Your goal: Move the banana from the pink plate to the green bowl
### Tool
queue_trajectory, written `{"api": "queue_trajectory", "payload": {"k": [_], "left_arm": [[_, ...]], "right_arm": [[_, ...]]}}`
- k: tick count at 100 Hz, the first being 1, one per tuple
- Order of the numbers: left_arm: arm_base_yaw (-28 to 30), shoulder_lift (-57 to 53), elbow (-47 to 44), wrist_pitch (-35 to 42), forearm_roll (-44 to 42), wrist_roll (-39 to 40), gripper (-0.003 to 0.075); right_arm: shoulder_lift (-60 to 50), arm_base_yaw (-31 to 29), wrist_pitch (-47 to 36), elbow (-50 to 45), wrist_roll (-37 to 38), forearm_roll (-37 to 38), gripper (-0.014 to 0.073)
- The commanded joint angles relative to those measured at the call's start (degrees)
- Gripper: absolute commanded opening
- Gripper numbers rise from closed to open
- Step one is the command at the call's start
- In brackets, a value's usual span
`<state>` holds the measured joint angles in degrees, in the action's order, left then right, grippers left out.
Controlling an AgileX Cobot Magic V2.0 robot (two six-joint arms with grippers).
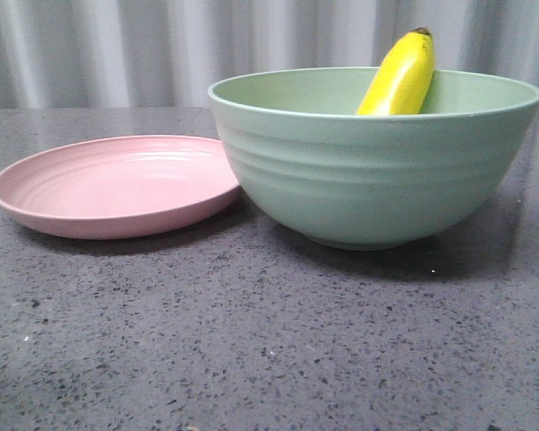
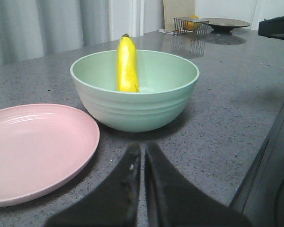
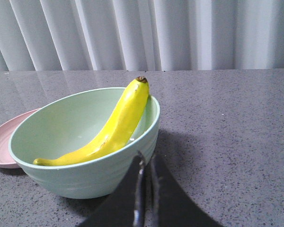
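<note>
The yellow banana (image 1: 400,79) lies inside the green bowl (image 1: 368,180), its dark tip leaning up over the far rim. It also shows in the left wrist view (image 2: 127,66) and the right wrist view (image 3: 111,130). The pink plate (image 1: 117,184) sits empty just left of the bowl, touching or almost touching it. My left gripper (image 2: 143,150) is shut and empty, low over the table, short of the bowl (image 2: 137,101) and the plate (image 2: 33,151). My right gripper (image 3: 146,160) is shut and empty, close beside the bowl's outer wall (image 3: 85,175). Neither gripper shows in the front view.
The dark speckled table (image 1: 269,341) runs to a grey curtain behind. In the left wrist view a wire basket with something yellow-orange in it (image 2: 189,23) and a dark dish (image 2: 225,23) stand far off. A dark robot part (image 2: 274,161) fills that view's edge.
</note>
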<state>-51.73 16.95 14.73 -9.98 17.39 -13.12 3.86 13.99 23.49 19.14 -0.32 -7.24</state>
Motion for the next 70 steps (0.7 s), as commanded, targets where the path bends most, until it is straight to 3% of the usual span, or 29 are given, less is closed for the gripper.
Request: {"api": "queue_trajectory", "payload": {"k": [1,16,31,53,61,70], "left_arm": [[-0.3,0.5,1.6,4.4,0.7,0.0,-0.002],[0.1,0.6,0.9,4.9,-0.2,0.0,-0.002],[4.3,0.0,-3.0,10.8,-7.7,0.5,-0.002],[18.1,-4.9,-12.8,28.6,-9.3,0.5,-0.002],[24.9,-7.0,-15.5,30.1,-9.5,0.5,-0.002],[32.9,-8.5,-15.4,26.3,-9.5,0.5,-0.002]], "right_arm": [[0.6,-0.2,-4.2,1.3,-0.5,0.5,-0.0064],[0.6,-0.2,-4.2,1.3,-0.5,0.5,-0.0064],[0.6,-0.2,-4.2,1.3,-0.5,0.5,-0.0064],[0.6,-0.2,-4.2,1.3,-0.5,0.5,-0.0064],[0.6,-0.2,-4.2,1.3,-0.5,0.5,-0.0064],[0.6,-0.2,-4.2,1.3,-0.5,0.5,-0.0064]]}}
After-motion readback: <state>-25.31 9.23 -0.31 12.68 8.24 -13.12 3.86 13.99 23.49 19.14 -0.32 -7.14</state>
